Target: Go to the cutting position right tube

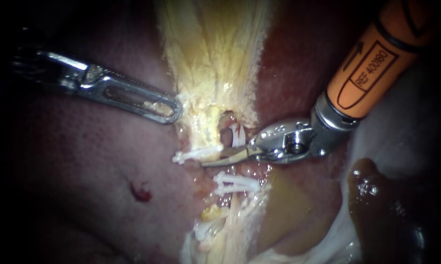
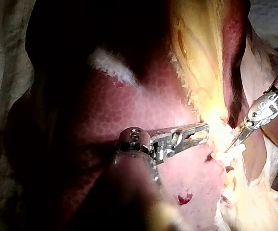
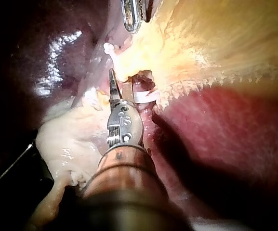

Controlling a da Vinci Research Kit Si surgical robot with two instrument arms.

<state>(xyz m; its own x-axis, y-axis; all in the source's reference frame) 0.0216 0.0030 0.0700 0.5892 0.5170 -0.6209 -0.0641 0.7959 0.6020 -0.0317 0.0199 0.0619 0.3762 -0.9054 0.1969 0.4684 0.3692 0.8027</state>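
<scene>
Right instrument [image 1: 221, 157] — curved blades agape beside pink tube [image 1: 226, 136]; left instrument [image 1: 171, 110] clamps fibrous tissue [image 1: 210, 49].

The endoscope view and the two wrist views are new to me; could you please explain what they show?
This is a surgical robot working on a pig's liver at a bench. The endoscope view looks closely at the tissue; each wrist view comes from a camera on one instrument's arm. The left instrument, a thin shaft ending in two small jaws, grips the edge of the pale tissue. The right instrument, orange-shafted, holds nothing: its jaws stand open beside a reddish tube, near white clips. The dark red surface around is the liver.
</scene>
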